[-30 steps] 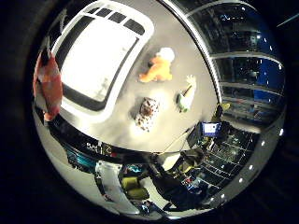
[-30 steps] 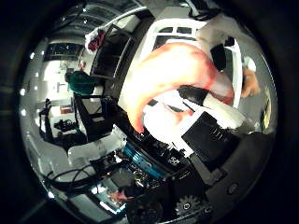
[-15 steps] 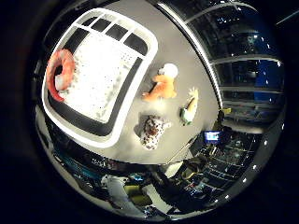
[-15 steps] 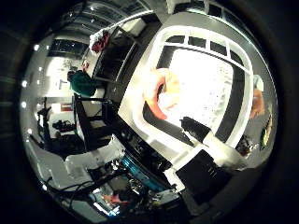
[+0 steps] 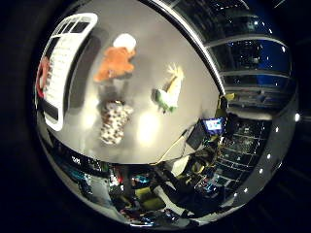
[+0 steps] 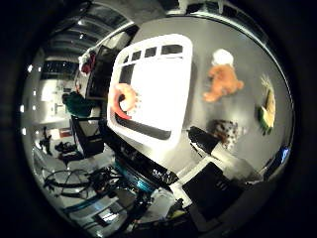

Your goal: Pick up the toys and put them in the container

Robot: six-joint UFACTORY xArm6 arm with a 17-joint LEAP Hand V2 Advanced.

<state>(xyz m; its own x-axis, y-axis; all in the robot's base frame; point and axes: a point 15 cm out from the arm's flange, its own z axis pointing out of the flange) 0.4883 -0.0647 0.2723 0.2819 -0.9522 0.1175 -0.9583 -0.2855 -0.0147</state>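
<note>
Container (image 6: 148, 54): white slotted basket on the grey table, one orange-pink ring-shaped toy (image 6: 121, 101) inside by its wall.
Orange plush (image 6: 223, 82): at 3 o'clock from the container, likely soft and light; take it round the body.
Spotted plush (image 5: 114, 121): near the orange one.
Yellow-green toy (image 5: 170, 92): farthest out.
Hand (image 6: 218, 173): holds nothing; finger pose unclear, cannot tell.

Your hand (image 6: 218, 173) shows only in the thumb side palm view, as black and white parts reaching in from one edge. One black-tipped finger (image 6: 202, 138) juts out from the blocky body behind it, and the spotted plush sits right by its tip, within its reach. You can't tell from this whether the fingers are straight or curled. The little finger side palm view shows no part of the hand.
</note>
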